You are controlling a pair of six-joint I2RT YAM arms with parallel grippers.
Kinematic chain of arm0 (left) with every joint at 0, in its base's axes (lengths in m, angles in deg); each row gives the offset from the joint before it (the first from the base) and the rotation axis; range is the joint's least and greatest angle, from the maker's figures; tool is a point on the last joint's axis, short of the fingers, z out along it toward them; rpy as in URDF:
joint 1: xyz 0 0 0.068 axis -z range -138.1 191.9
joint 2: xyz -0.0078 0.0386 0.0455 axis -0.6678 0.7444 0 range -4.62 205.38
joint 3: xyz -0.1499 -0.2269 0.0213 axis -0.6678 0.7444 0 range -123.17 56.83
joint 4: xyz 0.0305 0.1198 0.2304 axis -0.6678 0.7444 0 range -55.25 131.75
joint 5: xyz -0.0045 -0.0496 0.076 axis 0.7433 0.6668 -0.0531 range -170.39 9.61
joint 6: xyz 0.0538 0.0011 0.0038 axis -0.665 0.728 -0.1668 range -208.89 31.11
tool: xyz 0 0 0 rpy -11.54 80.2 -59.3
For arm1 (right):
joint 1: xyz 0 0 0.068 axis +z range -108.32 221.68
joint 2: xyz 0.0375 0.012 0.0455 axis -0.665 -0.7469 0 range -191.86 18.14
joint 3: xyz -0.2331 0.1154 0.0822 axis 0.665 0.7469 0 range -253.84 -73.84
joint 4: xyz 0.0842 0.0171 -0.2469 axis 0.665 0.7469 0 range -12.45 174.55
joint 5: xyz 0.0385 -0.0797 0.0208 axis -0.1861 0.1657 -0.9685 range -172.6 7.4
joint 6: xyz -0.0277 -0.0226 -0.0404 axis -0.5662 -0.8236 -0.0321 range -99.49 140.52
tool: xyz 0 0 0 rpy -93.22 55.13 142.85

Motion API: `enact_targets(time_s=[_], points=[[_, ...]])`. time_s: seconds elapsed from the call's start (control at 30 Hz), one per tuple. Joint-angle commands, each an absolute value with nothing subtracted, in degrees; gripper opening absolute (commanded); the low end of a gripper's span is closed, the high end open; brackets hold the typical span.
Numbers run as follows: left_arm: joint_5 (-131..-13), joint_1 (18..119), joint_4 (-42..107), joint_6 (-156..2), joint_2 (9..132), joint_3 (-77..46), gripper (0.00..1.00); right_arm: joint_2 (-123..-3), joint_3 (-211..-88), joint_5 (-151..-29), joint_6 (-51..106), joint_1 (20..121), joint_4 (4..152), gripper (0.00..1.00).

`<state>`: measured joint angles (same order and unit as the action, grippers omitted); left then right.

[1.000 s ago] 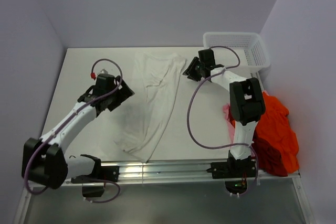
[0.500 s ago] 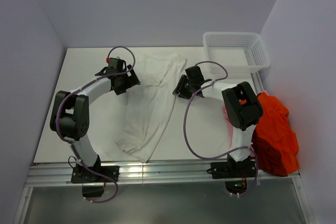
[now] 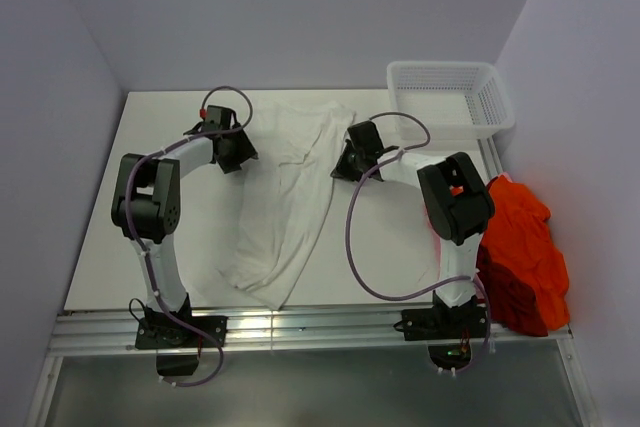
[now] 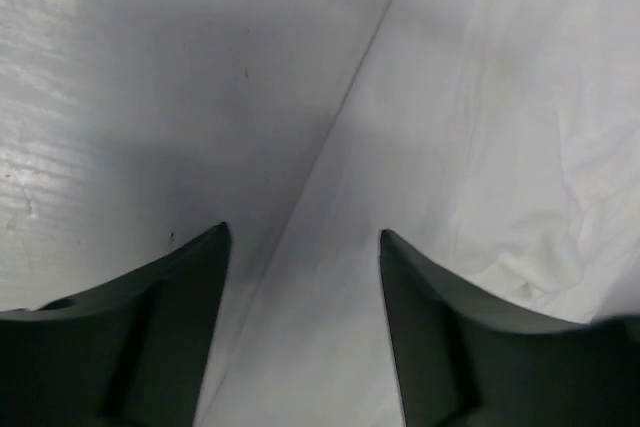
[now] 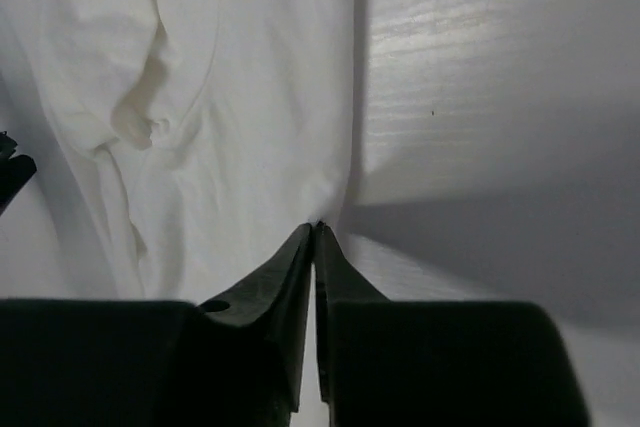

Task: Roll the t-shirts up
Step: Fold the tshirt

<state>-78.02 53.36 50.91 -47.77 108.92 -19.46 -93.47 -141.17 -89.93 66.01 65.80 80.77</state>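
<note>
A white t-shirt (image 3: 290, 197) lies folded into a long strip down the middle of the table. My left gripper (image 3: 240, 152) is at its left edge near the top. In the left wrist view it (image 4: 303, 237) is open and straddles the edge of the cloth (image 4: 500, 127). My right gripper (image 3: 343, 162) is at the opposite edge. In the right wrist view its jaws (image 5: 316, 227) are shut, tips pinching the hem of the shirt (image 5: 230, 97). Orange-red t-shirts (image 3: 525, 247) lie heaped past the table's right edge.
A white mesh basket (image 3: 450, 77) stands at the back right corner. The white table (image 3: 104, 205) ends in a metal rail at the front, where both arm bases are bolted. Grey walls close in the back and both sides.
The left arm swung up to the shirt's left edge and its jaws narrowed a little. The right gripper moved down-left from near the basket to the shirt's right edge and shut.
</note>
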Motion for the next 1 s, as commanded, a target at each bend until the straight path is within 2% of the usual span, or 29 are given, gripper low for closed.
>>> enact_targets(time_s=[0.0,0.03,0.07,0.13,0.17,0.23,0.33,0.67,0.73,0.87,0.97], points=[[-75.91,53.15,50.22,-48.64,112.10,-20.78,0.62,-95.06,-144.41,-88.66,66.13,65.41,81.59,0.06],[-75.21,53.15,49.69,-48.55,112.53,-20.52,0.57,-95.06,-144.33,-88.92,66.04,65.32,81.50,0.01],[-74.94,53.15,48.64,-48.12,112.54,-19.73,0.39,-95.15,-143.89,-88.75,65.96,65.32,81.50,0.01],[-73.71,53.15,47.32,-47.68,112.45,-18.59,0.19,-94.80,-142.84,-89.01,66.04,64.97,81.24,0.00],[-73.71,53.23,46.62,-47.06,112.36,-17.27,0.12,-94.63,-142.40,-89.45,66.04,64.54,80.98,0.00],[-73.88,53.32,45.82,-46.53,112.01,-15.43,0.05,-94.28,-141.26,-90.59,65.96,63.74,80.62,0.00],[-74.23,53.67,44.94,-45.74,110.61,-13.40,0.00,-93.14,-138.89,-90.68,65.60,62.42,80.36,0.00],[-77.92,59.64,40.90,-35.55,99.89,-0.04,0.00,-89.36,-135.10,-89.98,61.91,59.26,81.77,0.00],[-78.97,61.31,40.20,-34.58,98.65,1.02,0.00,-89.18,-135.18,-90.07,61.74,59.00,81.76,0.07],[-79.95,60.71,43.43,-36.86,101.45,-3.80,0.00,-90.40,-137.46,-91.30,61.12,58.38,82.81,0.12],[-80.12,59.13,44.15,-38.53,104.36,-7.93,0.00,-91.81,-139.84,-92.26,60.77,58.38,83.08,0.05]])
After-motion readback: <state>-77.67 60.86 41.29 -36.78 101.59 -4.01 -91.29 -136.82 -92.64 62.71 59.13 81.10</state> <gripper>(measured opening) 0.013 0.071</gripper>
